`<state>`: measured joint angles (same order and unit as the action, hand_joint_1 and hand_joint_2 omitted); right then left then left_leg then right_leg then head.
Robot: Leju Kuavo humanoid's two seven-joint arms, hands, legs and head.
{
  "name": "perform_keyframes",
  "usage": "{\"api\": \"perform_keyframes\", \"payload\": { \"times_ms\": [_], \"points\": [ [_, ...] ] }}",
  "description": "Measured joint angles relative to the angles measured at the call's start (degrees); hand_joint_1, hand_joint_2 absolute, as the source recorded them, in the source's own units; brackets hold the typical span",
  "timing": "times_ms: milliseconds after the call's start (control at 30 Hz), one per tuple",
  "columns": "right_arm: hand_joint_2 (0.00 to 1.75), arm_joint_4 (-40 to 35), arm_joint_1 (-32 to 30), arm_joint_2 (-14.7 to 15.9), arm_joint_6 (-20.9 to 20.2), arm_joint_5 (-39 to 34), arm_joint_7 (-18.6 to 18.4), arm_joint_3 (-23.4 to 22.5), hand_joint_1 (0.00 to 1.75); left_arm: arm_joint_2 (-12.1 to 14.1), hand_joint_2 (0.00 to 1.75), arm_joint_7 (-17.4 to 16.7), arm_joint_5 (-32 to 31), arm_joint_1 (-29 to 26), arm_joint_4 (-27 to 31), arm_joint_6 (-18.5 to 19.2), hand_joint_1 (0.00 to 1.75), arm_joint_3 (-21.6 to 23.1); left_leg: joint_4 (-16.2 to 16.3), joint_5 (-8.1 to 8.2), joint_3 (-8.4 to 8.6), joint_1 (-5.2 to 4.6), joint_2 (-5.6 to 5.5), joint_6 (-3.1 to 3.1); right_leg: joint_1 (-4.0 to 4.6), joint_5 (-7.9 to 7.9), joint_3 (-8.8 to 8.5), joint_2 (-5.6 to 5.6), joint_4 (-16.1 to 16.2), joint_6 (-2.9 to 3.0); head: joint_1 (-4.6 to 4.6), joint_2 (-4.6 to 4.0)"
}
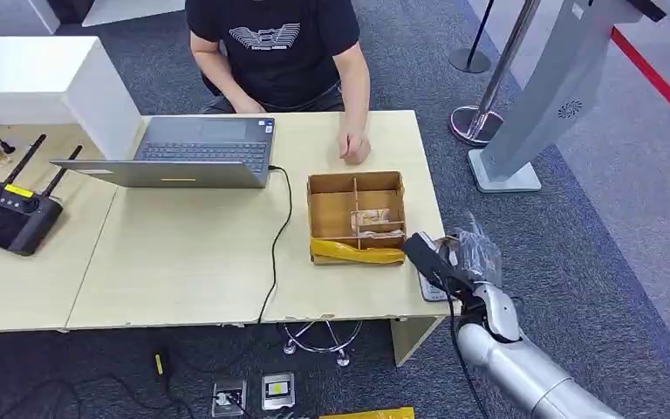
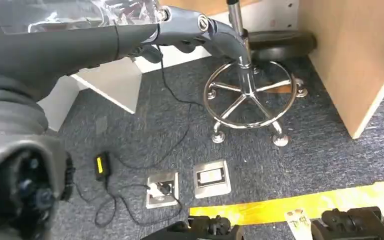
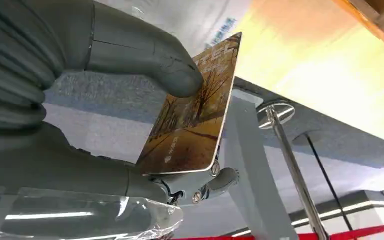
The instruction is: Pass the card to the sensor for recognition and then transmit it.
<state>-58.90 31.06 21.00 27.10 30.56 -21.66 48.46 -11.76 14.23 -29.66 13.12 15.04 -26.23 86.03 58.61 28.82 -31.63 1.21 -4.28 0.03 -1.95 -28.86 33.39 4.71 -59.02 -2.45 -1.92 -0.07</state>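
1. Pinched in our right robot hand (image 3: 130,125), the card (image 3: 192,110) sits closest to the right wrist camera; it carries an autumn tree-lined path picture, with the thick grey thumb (image 3: 145,60) pressed on its face and darker fingers (image 3: 200,187) under its lower edge.
2. From the head view, we see that same right robot hand (image 1: 454,262) raised at the near right corner of the counter (image 1: 192,262), wrapped partly in clear plastic.
3. Just beside it, under the hand, a small grey device (image 1: 429,288) lies on the counter's corner; we cannot tell whether the card touches it.
4. Next to the hand stands a brown divided box (image 1: 355,214) with a yellow strip across its near side.
5. Farther along the counter sit an open laptop (image 1: 188,157) with a black cable, and a black controller (image 1: 10,214) with two antennas.
6. Behind the counter a person in a black shirt (image 1: 275,44) rests a hand (image 1: 355,147) on the top.
7. Our left robot hand (image 2: 190,30) hangs over the carpeted floor near a chrome stool base (image 2: 247,102); we cannot tell how its fingers are set.
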Motion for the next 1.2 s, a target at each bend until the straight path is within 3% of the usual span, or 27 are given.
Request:
{"api": "perform_keyframes", "payload": {
  "times_ms": [167, 400, 600, 833, 900, 1033, 1133, 1200],
  "points": [
    [1.75, -0.15, 1.85, -0.09, 3.30, -1.40, 1.58, 0.07, 1.75, 0.00, 0.00, 0.57, -0.11, 0.00, 0.00, 0.00, 0.00, 0.02, 0.00, 0.00, -0.02, 0.00, 0.00, 0.00, -0.01, 0.00, -0.01, 0.01, -0.02, 0.00, 0.00, 0.00],
    [1.75, -2.30, 9.50, -0.22, 3.13, 5.06, 3.91, 0.11, 1.75, -0.31, 0.00, 1.66, 1.51, -0.05, -0.72, 0.00, 0.00, 0.00, 0.00, -0.02, -0.02, -0.01, -0.01, 0.01, -0.02, 0.01, -0.01, 0.03, -0.02, 0.00, 0.00, 0.00],
    [1.75, -2.43, 14.87, -2.91, 0.22, 9.57, 6.28, 0.48, 1.75, -0.31, 0.00, 1.68, 2.75, -0.12, -1.03, 0.00, 0.00, -0.07, 0.00, -0.02, -0.03, 0.01, 0.02, 0.01, 0.00, 0.01, -0.01, 0.03, -0.04, 0.00, 0.00, 0.00],
    [1.75, -1.40, 16.36, -8.42, 0.33, 12.13, 10.32, 1.90, 1.75, -0.44, 0.00, 1.77, 1.35, -0.06, -1.11, 0.00, 0.00, -0.04, -0.01, -0.02, -0.04, 0.05, 0.00, 0.01, 0.03, 0.00, 0.00, 0.02, -0.04, 0.01, 0.00, 0.00],
    [1.75, -0.19, 16.35, -9.79, 0.35, 12.11, 11.37, 2.30, 1.75, -0.52, 0.00, 2.30, -0.07, 0.05, -1.11, 0.00, 0.00, -0.02, -0.01, -0.02, -0.04, 0.04, -0.01, 0.01, 0.03, 0.00, 0.00, 0.02, -0.03, 0.01, -0.02, 0.00],
    [1.75, 2.95, 16.30, -12.35, 0.83, 11.69, 13.01, 2.58, 1.75, -0.79, 0.00, 5.48, -9.05, 0.34, -1.09, 0.00, 0.00, 0.02, 0.00, -0.02, -0.03, 0.03, 0.00, 0.01, 0.02, 0.00, 0.00, 0.03, -0.02, 0.01, -0.02, 0.00],
    [1.75, 4.85, 16.19, -13.37, 0.85, 11.21, 13.53, 2.75, 1.75, -0.81, 0.00, 5.90, -10.71, 0.34, -1.09, 0.00, 0.00, 0.02, 0.00, -0.02, -0.02, 0.03, -0.01, 0.01, 0.01, 0.01, 0.01, 0.02, -0.02, 0.01, -0.02, 0.00],
    [1.75, 5.97, 16.20, -13.99, 0.88, 10.95, 14.17, 2.78, 1.75, -0.83, 0.00, 6.14, -15.47, 0.33, -1.11, 0.00, 0.00, 0.04, 0.00, -0.01, -0.02, 0.03, -0.01, 0.01, 0.02, 0.00, 0.01, 0.02, -0.02, 0.01, 0.00, 0.00]
  ]
}}
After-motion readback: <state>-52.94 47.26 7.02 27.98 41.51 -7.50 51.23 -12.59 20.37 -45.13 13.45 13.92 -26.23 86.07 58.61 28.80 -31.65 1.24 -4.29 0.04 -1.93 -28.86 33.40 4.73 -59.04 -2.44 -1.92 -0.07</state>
